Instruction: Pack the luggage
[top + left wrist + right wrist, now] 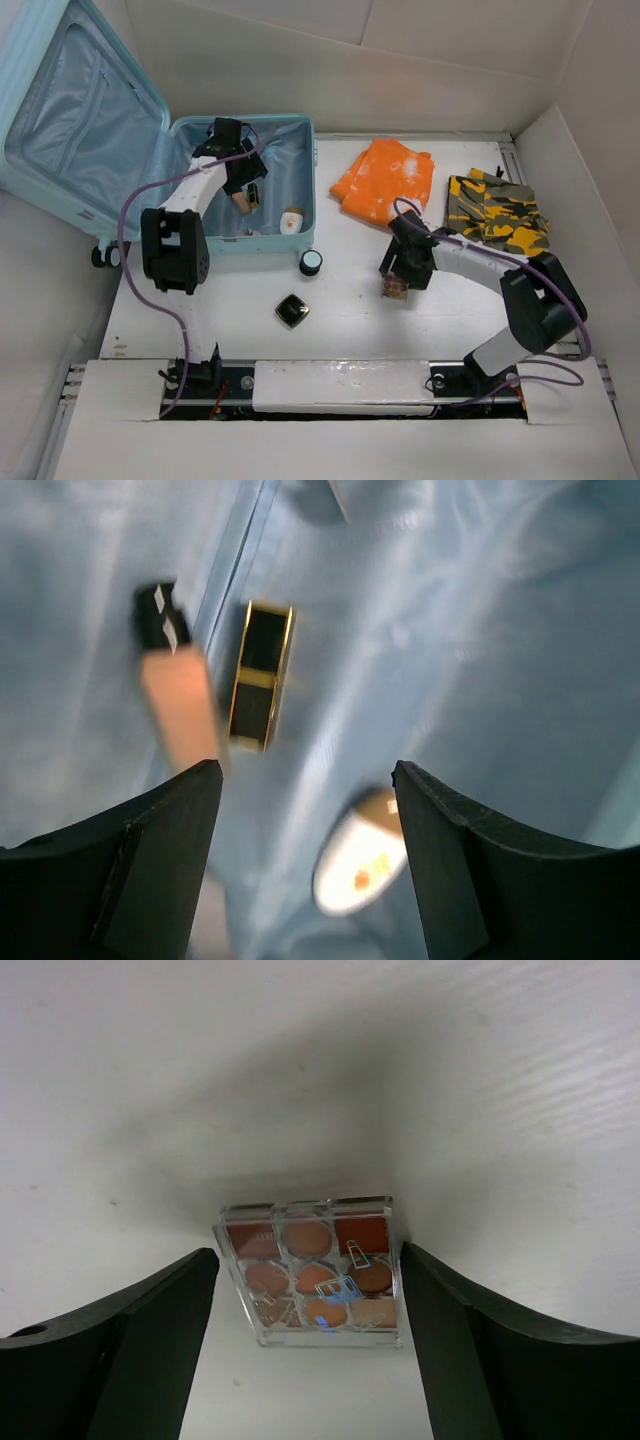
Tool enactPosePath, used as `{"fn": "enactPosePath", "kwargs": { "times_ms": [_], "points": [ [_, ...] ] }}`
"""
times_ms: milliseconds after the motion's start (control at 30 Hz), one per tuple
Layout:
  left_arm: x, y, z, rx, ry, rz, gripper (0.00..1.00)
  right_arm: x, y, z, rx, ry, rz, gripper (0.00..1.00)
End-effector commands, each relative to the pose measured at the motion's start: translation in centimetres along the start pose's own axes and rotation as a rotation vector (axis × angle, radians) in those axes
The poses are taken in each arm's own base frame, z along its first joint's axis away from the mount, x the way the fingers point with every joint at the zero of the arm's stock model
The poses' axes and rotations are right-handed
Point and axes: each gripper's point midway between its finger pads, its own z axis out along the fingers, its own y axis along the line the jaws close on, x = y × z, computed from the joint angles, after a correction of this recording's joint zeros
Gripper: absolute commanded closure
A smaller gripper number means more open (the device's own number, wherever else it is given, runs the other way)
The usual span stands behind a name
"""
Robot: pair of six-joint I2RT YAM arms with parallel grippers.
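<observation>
The luggage (70, 110), open at the bench's (350, 330) far left, holds three cosmetics (258, 675); left jaws hang released above, right jaws straddle a palette (315, 1275), unclenched. Unpacked: orange cloth (385, 180), camouflage cloth (495, 212), compact (292, 310), jar (311, 262).

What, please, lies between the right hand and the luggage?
A small round black jar with a pale lid stands there, near a corner of the luggage; the rest of that stretch is bare table, seen in the top view.
</observation>
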Motion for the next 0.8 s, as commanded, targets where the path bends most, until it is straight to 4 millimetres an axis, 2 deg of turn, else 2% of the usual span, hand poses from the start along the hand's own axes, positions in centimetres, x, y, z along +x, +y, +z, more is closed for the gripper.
{"fn": "enactPosePath", "kwargs": {
  "times_ms": [0,33,67,100,133,167,200,233,267,300,333,367,400,467,567,667,700,733,767],
  "points": [
    [-2.5,-2.9,-7.6,0.172,-0.128,-0.003,0.34,0.6,2.9,1.5,-0.06,0.022,0.003,0.23],
    [-2.2,-2.9,-8.3,0.187,-0.132,-0.011,0.34,0.6,3.1,2.0,-0.049,0.03,0.001,0.26],
    [-0.5,-2.5,-8.2,0.189,-0.106,-0.002,0.34,1.1,3.1,2.2,-0.044,0.038,-0.01,0.28],
    [0.0,-2.7,-8.9,0.202,-0.113,0.005,0.34,1.0,3.5,2.3,-0.045,0.03,-0.02,0.31],
    [0.3,-3.4,-10.9,0.231,-0.133,0.018,0.34,0.6,3.8,2.1,-0.047,0.014,-0.018,0.36],
    [2.0,-2.9,-10.8,0.223,-0.107,0.037,0.34,0.8,4.0,2.1,-0.046,0.008,-0.032,0.36],
    [2.8,-2.8,-11.3,0.228,-0.104,0.056,0.34,0.7,4.2,1.9,-0.037,-0.01,-0.047,0.36],
    [3.3,-3.2,-12.8,0.246,-0.121,0.069,0.34,0.5,4.6,1.6,-0.036,-0.026,-0.056,0.34],
    [3.8,-2.7,-13.1,0.244,-0.118,0.069,0.34,0.6,4.3,1.3,-0.016,-0.028,-0.084,0.25],
    [5.5,-1.6,-12.6,0.232,-0.082,0.08,0.34,1.1,4.5,1.1,-0.009,-0.032,-0.125,0.18],
    [6.2,-1.1,-12.8,0.227,-0.075,0.081,0.34,1.1,4.4,0.8,0.004,-0.044,-0.147,0.12],
    [6.4,-0.8,-13.8,0.239,-0.091,0.08,0.34,1.5,4.3,0.8,0.024,-0.038,-0.165,0.07],
    [7.8,0.3,-13.4,0.22,-0.067,0.093,0.34,1.7,4.4,0.7,0.025,-0.045,-0.188,0.07],
    [8.4,1.0,-14.3,0.226,-0.078,0.102,0.34,2.7,4.2,0.7,0.033,-0.031,-0.216,0.07],
    [10.6,2.6,-14.1,0.212,-0.044,0.115,0.34,3.4,3.7,1.5,0.051,-0.008,-0.213,0.07],
    [12.8,4.2,-14.2,0.197,-0.003,0.127,0.34,4.3,3.1,2.3,0.077,0.02,-0.221,0.19],
    [13.3,4.6,-14.4,0.191,0.003,0.139,0.34,4.5,2.9,2.7,0.09,0.028,-0.224,0.24],
    [13.9,5.2,-14.2,0.18,0.019,0.16,0.34,4.7,2.7,2.9,0.099,0.033,-0.226,0.34],
    [15.0,5.6,-14.3,0.181,0.049,0.171,0.33,4.7,2.7,2.9,0.099,0.033,-0.226,0.38]
  ]
}}
